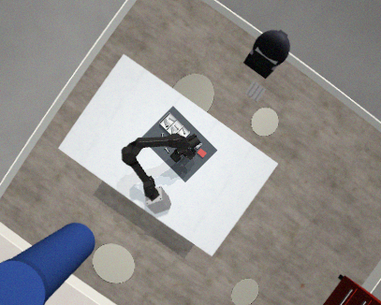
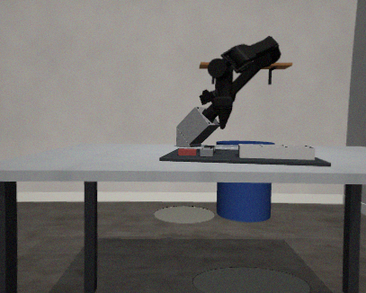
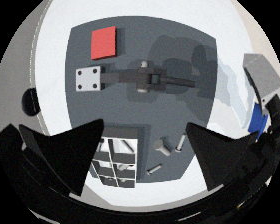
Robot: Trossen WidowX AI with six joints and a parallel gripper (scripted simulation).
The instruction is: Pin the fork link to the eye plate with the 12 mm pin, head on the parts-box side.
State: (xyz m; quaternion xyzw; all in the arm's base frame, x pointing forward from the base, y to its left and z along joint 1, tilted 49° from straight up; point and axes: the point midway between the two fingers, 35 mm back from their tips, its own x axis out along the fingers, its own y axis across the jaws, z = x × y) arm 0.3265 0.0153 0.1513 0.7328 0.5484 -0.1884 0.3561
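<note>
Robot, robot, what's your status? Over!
End effector open, empty, above the board. Pin sits at the fork link joint. Nothing blocking.

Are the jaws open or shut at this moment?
Open. In the wrist view the gripper has its two dark fingers spread wide, nothing between them.

Arm: my arm (image 1: 136, 159) rises from its base, elbow bent, forearm reaching forward.
Wrist: pitched downward.
Claw: my claw (image 3: 143, 152) hangs spread fully wide, gripping nothing.
</note>
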